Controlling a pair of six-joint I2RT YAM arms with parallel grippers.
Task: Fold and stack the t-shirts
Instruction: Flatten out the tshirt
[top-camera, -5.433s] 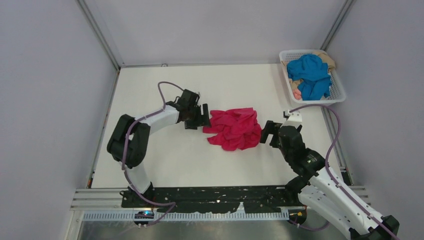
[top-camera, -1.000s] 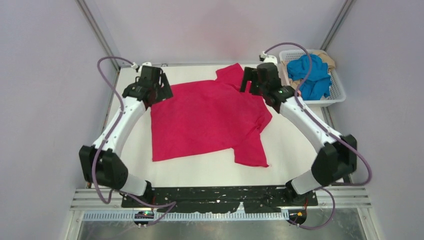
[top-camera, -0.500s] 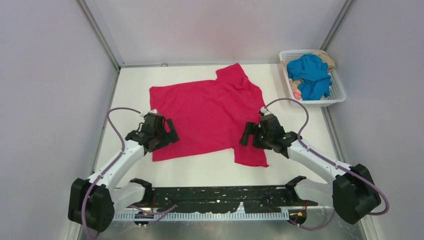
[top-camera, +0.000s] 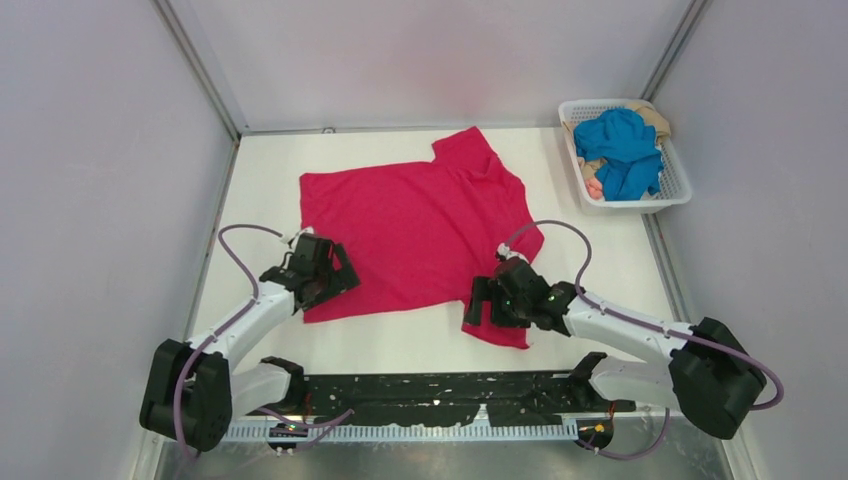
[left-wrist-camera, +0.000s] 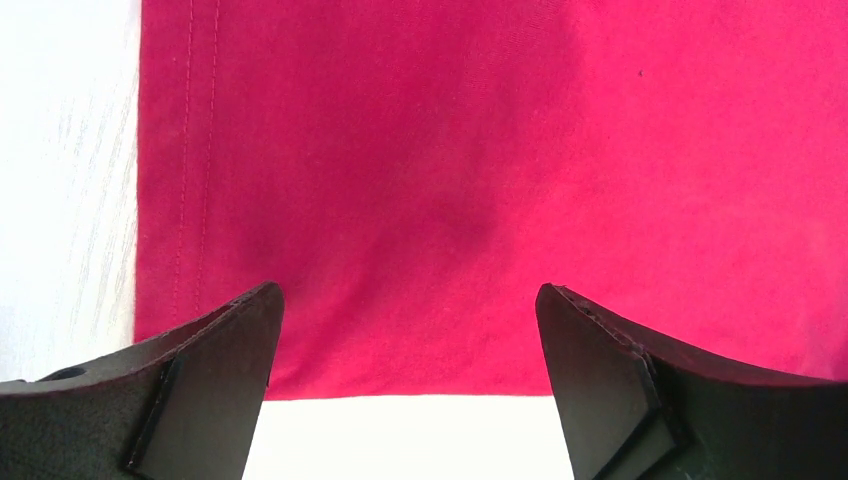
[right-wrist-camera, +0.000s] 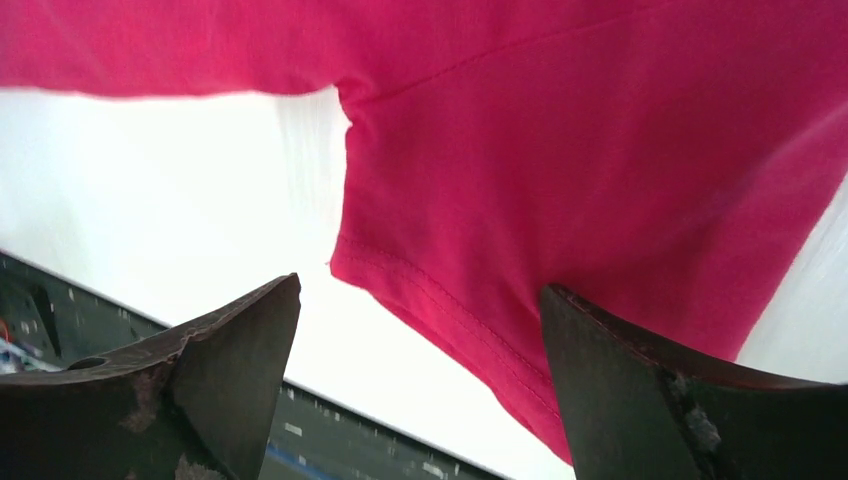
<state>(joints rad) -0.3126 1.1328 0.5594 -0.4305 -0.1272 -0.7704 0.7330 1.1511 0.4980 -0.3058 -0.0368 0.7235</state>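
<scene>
Near edge: the left gripper (top-camera: 335, 277) was seen low over the near left corner of the large crimson-pink fabric t-shirt (top-camera: 410, 225). Its fingers were spread wide and nothing was pinched. In the left wrist view the shirt's plain near edge lay between the fingertips.

The right gripper (top-camera: 476, 303) was held spread in the same way over the shirt's near sleeve. In the right wrist view the stitched cuff was framed between its fingers. Whether either gripper touched the cloth could not be told.

The shirt was laid flat across the middle of the white counter (top-camera: 400, 345), with the other sleeve rumpled toward the far edge.

Far right corner: a white plastic lattice basket (top-camera: 640, 206) was noted. A bright blue t-shirt (top-camera: 622, 140) was bundled in it over a pale beige t-shirt (top-camera: 660, 118).
</scene>
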